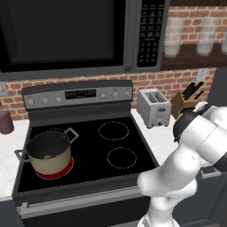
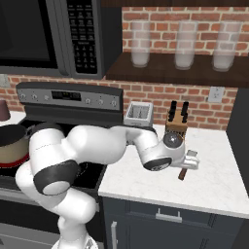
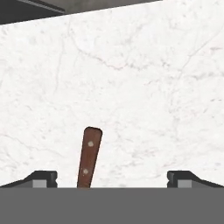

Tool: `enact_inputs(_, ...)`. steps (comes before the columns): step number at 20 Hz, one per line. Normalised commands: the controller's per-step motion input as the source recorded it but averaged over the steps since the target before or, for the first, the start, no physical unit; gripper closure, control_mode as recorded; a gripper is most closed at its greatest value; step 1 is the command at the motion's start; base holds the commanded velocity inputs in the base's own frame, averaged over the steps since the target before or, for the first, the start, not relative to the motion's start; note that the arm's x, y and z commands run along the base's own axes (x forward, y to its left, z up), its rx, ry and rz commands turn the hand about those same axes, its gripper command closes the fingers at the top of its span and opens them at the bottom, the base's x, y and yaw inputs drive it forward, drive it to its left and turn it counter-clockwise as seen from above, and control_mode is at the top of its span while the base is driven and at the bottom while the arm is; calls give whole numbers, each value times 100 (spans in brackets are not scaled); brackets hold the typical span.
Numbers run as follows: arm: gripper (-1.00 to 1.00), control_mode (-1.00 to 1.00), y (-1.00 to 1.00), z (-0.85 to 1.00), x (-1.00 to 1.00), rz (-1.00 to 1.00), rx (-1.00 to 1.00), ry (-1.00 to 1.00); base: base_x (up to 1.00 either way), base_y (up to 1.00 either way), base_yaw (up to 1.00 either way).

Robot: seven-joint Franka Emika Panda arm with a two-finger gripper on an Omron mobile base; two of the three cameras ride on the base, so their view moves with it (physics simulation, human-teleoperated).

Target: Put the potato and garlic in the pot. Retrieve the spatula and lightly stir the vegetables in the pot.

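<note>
The tan pot (image 1: 52, 163) with grey loop handles stands on the front left burner, and a small yellowish potato (image 1: 46, 156) lies inside it. The pot's edge (image 2: 9, 143) also shows at the far left of the right base view. The garlic is hidden. On the white counter right of the stove lies the spatula (image 2: 182, 174), of which I see the brown wooden handle (image 3: 89, 157). My gripper (image 2: 190, 161) hovers just above that handle, open. In the hand view the handle lies between the fingertips, nearer the left one (image 3: 43, 177), with the gripper (image 3: 113, 178) holding nothing.
A toaster (image 2: 138, 113) and a knife block (image 2: 176, 122) stand at the back of the marble counter (image 2: 219, 170). The burner under the pot glows red (image 1: 60, 174). A maroon canister (image 1: 5, 122) stands left of the stove. A microwave hangs above.
</note>
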Motion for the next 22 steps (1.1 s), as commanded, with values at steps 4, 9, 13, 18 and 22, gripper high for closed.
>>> enact_inputs(4, -100, -100, -21, -42, 9, -12, 7, 0, 0, 0, 0)
enact_inputs(9, -100, -100, -18, -35, 7, -13, 4, 0, 0, 0, 0)
enact_inputs(13, -100, -100, -5, -32, 13, -8, 2, 0, 0, 0, 0)
enact_inputs(18, -100, -100, -8, -23, 25, -1, 0, 0, 0, 0, 0)
enact_inputs(22, -100, -100, -28, -30, 26, 0, 0, 0, 0, 0, 0)
